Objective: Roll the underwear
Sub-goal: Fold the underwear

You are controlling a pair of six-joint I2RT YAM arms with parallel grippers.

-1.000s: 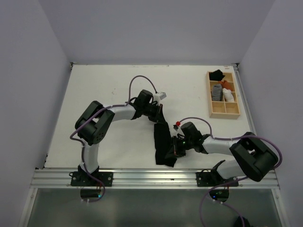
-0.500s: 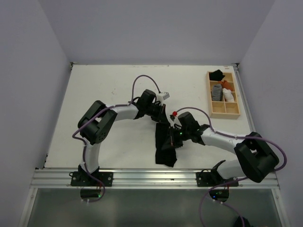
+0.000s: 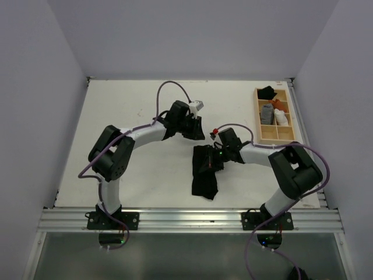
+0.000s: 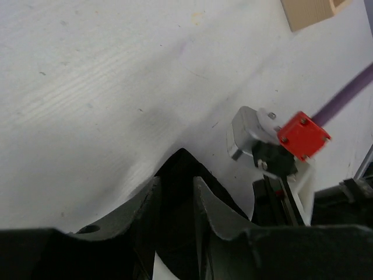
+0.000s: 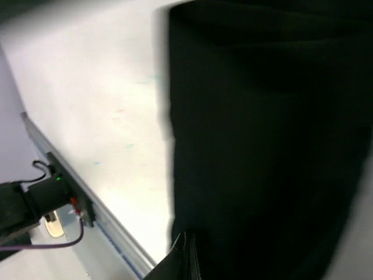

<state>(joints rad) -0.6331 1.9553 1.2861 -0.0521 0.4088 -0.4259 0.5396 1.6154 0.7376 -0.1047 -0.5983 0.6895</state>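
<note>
Sitting at the right rear of the white table (image 3: pixel 134 169): a wooden tray (image 3: pixel 277 143) split into compartments.
- Farthest compartment: a black cloth bundle (image 3: pixel 267 91).
- Next row: grey striped roll (image 3: pixel 267 113) on the left, white roll (image 3: pixel 281 118) on the right. A small orange item (image 3: pixel 278 104) lies just beyond the white roll.

The underwear (image 3: pixel 205 175) lies mid-table between the two arms, well apart from the tray. It is a black strip running from near the front rail away toward the back, and its far part looks doubled over.

Right gripper (image 5: pixel 185 259) is down on that far part. In the wrist view its fingers meet along a thin seam, and black cloth starts right at the tips and fills most of the frame. It reads as sliding over the underwear.

Left gripper (image 4: pixel 175 182) sits just beyond the garment's far edge, close to the right wrist. Its fingers (image 4: pixel 207 204) stand a narrow gap apart with something black between them. No cloth is being gripped there.
</note>
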